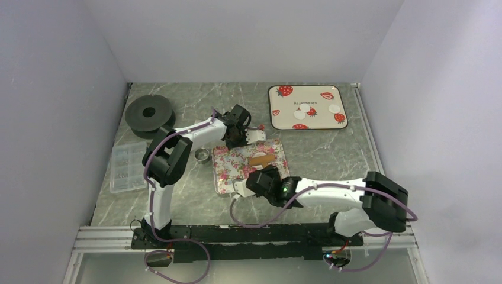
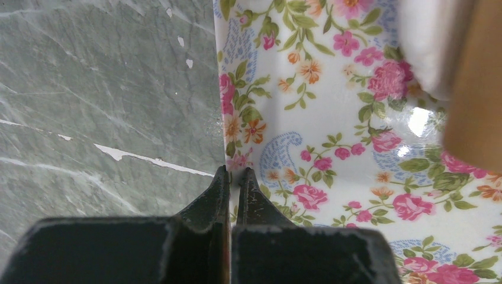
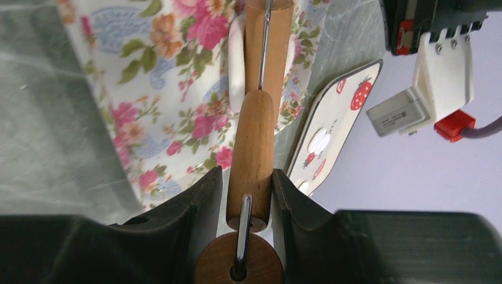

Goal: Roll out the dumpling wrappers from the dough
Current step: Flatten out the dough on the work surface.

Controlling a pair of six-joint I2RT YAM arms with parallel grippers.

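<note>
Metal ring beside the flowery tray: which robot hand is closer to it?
Left. The left gripper pinches the flowery tray's edge just beside the metal ring; the right gripper, holding the rolling pin, is farther, across the tray.

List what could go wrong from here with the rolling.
1. The right gripper holds the rolling pin by one handle only. Under pressure the pin may tilt and flatten the dough unevenly.
2. The left gripper pinches just the thin rim of the floral tray. A hard push might pull the tray free and slide it on the table.
</note>
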